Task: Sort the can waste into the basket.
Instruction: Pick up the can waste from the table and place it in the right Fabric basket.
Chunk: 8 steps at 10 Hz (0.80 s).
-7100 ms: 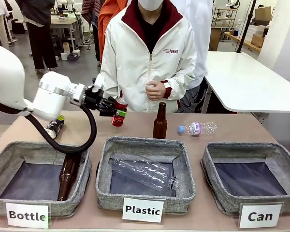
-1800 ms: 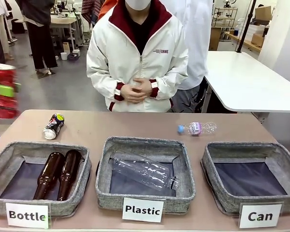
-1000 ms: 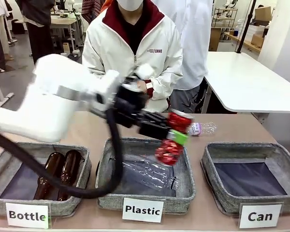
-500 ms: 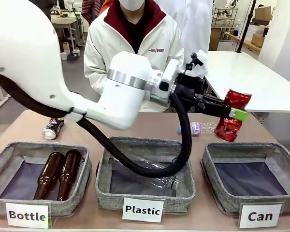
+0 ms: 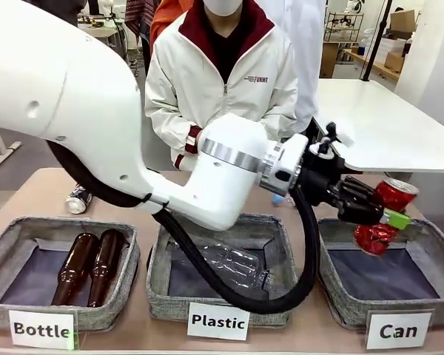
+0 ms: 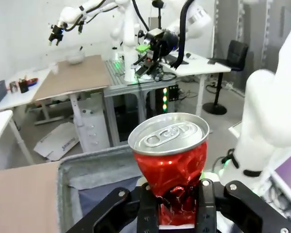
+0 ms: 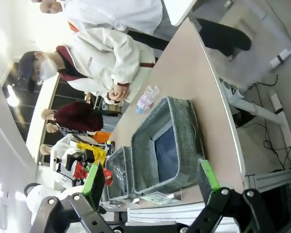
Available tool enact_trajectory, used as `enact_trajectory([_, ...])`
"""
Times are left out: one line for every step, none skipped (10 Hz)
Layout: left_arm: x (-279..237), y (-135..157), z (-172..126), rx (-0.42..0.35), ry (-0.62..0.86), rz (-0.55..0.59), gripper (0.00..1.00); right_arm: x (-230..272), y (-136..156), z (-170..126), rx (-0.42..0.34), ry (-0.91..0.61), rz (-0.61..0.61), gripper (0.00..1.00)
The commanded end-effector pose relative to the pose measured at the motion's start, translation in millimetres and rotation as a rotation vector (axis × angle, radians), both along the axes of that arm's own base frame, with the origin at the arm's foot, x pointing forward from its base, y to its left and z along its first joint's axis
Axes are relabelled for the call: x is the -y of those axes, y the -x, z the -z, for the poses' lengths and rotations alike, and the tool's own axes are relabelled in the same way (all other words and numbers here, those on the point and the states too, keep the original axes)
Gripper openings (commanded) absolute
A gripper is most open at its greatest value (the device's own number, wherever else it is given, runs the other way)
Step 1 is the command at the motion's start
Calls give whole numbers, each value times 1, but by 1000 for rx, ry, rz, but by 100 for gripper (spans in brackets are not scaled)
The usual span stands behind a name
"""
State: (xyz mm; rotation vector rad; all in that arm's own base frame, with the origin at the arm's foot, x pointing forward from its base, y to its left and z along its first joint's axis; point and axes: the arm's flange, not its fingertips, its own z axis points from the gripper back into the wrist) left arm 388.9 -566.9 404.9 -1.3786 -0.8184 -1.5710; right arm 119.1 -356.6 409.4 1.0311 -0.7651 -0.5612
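My left gripper [image 5: 385,217] is shut on the crushed red can [image 5: 374,237] and holds it in the air, tilted, above the far part of the grey "Can" basket [image 5: 333,299], whose dark bottom is bare. In the left wrist view the red can [image 6: 172,155] stands between the fingers of the left gripper [image 6: 177,200], silver top toward the camera, with the basket [image 6: 82,167] beneath. The dark printed can [image 5: 77,198] lies on the table at far left, half hidden behind the arm. My right gripper [image 7: 152,180] is open and holds nothing, off the table's right end.
The "Plastic" basket [image 5: 157,277] in the middle holds a clear bottle [image 5: 237,264]. The "Bottle" basket [image 5: 7,238] on the left holds two brown bottles [image 5: 90,265]. A person in a white jacket [image 5: 222,81] stands at the far side, hands clasped. My left arm spans the table's middle.
My left arm has carried the red can rightward and lower, from beyond the "Can" basket's far rim to a spot over that basket.
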Motion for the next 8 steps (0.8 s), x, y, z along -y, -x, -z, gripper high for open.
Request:
enact_trajectory([17,-16,3,57,4,-15,27,-2,4,-2,-25,41,0,100])
enact_trajectory([22,-20,8,-3,-16,37,27,-2,4,-2,-25,41,0,100])
enact_trajectory([8,-4,5,35,-1,-9,27,-2,4,-2,-25,41,0,100])
enact_trajectory([8,-4,5,35,-1,-9,27,-2,4,-2,-25,41,0,100])
enact_trajectory([8,-4,5,35,-1,-9,27,-2,4,-2,-25,41,0,100])
enact_trajectory([15,-12,12,35,-4,-3,27,-2,4,-2,-25,41,0,100])
enact_trajectory([17,-14,13,45,-10,-7,53,-2,4,-2,-25,41,0,100])
enact_trajectory([20,-17,15,78,27,-11,85,-2,4,-2,-25,41,0,100])
